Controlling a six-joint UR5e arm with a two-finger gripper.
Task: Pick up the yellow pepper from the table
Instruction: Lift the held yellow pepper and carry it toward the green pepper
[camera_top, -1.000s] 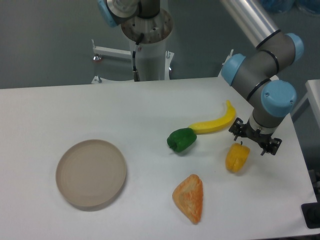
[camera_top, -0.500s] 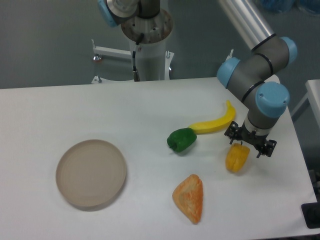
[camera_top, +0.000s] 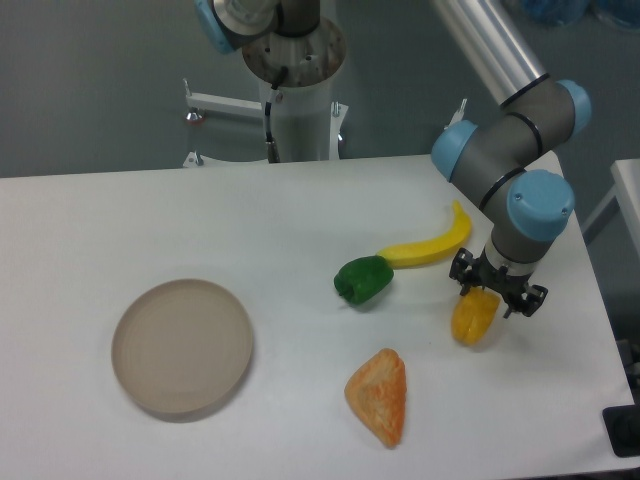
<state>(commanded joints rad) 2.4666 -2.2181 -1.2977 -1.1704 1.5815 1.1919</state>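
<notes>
Far to the left on the white counter (camera_top: 90, 220) sits a round, shallow beige dish (camera_top: 182, 346), well apart from everything else. Moving right, an orange wedge-shaped pastry (camera_top: 378, 395) lies near the front edge. Behind it and a little to the left rests a green pepper (camera_top: 363, 280), and just beside that pepper, touching or nearly touching its right side, a yellow banana (camera_top: 430, 243) curves away up and to the right.

Next comes the yellow pepper (camera_top: 474, 317), lying on the counter to the right of the green one and in front of the banana's far end, apart from both. My hand (camera_top: 498, 291) is directly over its top end, the dark fingers hanging down on either side of the pepper's upper part. From this angle I cannot tell how wide my fingers are spread, or whether they are pressing on the pepper at all; the pepper appears to rest on the counter. My grey arm with its blue joint caps (camera_top: 540, 198) rises from the hand toward the upper right of the view.
</notes>
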